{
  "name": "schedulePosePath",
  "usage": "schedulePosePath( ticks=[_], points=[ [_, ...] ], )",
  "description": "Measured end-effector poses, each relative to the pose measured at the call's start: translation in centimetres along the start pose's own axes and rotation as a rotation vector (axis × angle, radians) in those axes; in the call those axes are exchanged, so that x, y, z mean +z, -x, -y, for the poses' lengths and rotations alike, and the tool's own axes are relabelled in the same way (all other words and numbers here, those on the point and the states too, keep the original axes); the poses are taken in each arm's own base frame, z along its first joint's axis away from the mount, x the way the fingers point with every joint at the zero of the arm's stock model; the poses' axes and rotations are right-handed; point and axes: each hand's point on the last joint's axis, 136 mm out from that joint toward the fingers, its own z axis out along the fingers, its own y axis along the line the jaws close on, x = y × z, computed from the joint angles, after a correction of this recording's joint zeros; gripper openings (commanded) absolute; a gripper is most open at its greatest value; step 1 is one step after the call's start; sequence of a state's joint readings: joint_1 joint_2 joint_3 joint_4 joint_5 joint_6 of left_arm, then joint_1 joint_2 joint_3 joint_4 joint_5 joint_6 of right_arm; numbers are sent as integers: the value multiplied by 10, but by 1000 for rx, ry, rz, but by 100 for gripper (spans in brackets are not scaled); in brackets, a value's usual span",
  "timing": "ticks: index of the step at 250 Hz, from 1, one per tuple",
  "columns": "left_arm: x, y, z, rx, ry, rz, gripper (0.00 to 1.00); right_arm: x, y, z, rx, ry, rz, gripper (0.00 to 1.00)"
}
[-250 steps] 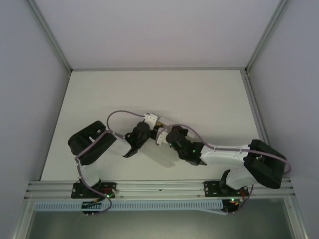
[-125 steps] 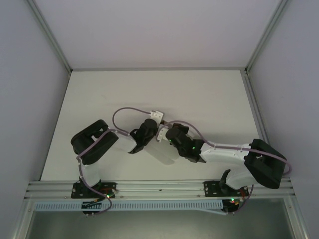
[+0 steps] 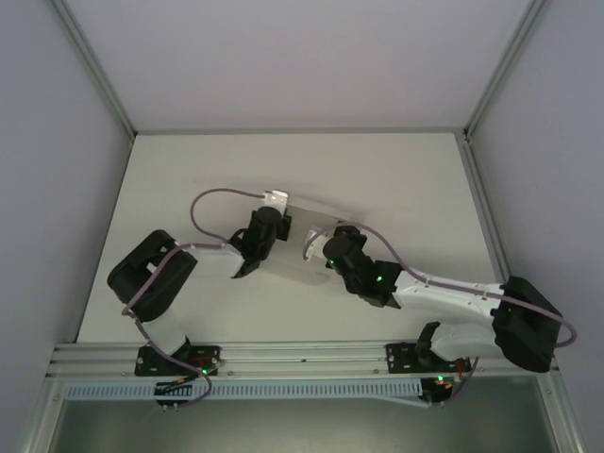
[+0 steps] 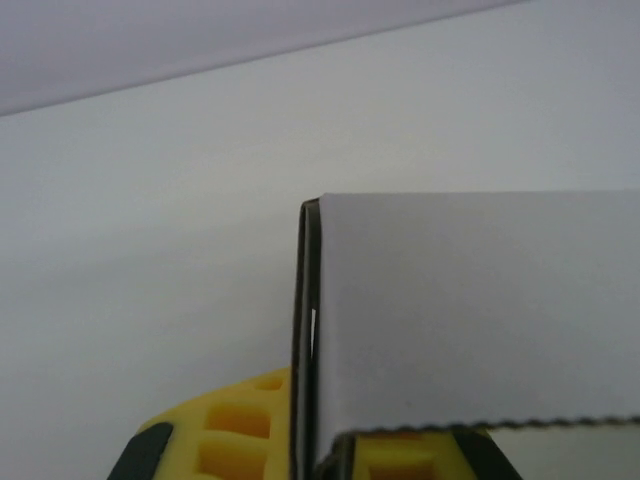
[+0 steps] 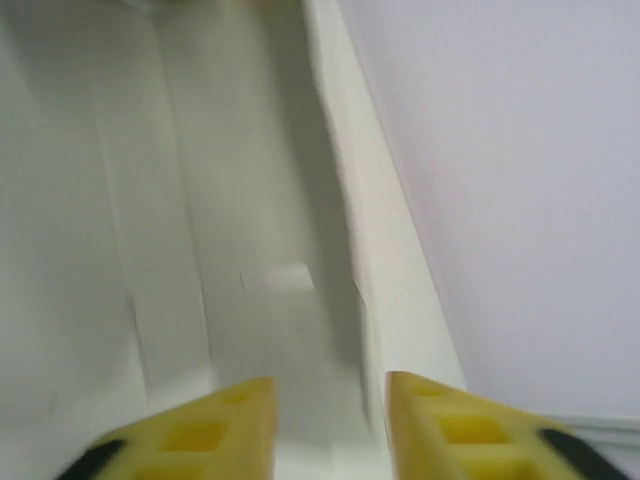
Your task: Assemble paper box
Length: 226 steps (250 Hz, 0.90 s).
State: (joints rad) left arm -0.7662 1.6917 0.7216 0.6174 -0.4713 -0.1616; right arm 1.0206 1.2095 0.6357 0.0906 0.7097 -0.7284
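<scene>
Update from our box folding rig: the left claw (image 3: pixel 280 206) is clenched on the paper box (image 3: pixel 294 264), and the right claw (image 3: pixel 316 243) is released.

From the overhead camera we see both arms reaching in toward the middle of the white desk (image 3: pixel 396 189). The box sits between the two claws, just right of the left claw and just left of the right one.

On the left wrist cam, the left claw (image 4: pixel 310 455) has its yellow fingers (image 4: pixel 215 440) pressed together on the near edge of the card. The paper box (image 4: pixel 470 310) stands up straight ahead of the claw as a flat grey-white panel. Its folded left edge runs right down into the pinch, and the bare desk (image 4: pixel 150 250) lies beyond it.

On the right wrist cam, the right claw (image 5: pixel 330 430) has its two yellow fingers (image 5: pixel 215 430) parted with a clear gap and nothing pinched between them. The paper box (image 5: pixel 230 250) is right in front of it. We're looking along creased pale panels, with one wall edge running away ahead and slightly right of the claw. It's a bit blurry, so we can't tell whether the fingertips touch the card.
</scene>
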Motion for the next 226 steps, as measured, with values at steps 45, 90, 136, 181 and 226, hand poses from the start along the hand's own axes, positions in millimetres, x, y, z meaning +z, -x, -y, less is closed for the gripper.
schedulePosePath(
  ticks=[45,90,136,181,226],
  points=[
    [-28,18,5,-21,-15,3,0,-39,23,55,237,-62,172,100],
    [-52,32,3,-81,-51,25,0,-98,30,121,549,-140,390,100],
    [-68,38,1,-122,-92,28,0,-123,8,181,818,-244,412,100],
    [-78,41,8,-153,-159,33,0,-102,1,190,882,-205,298,100],
    [-81,41,12,-173,-189,27,0,-52,-1,138,846,-8,157,100]
  ],
)
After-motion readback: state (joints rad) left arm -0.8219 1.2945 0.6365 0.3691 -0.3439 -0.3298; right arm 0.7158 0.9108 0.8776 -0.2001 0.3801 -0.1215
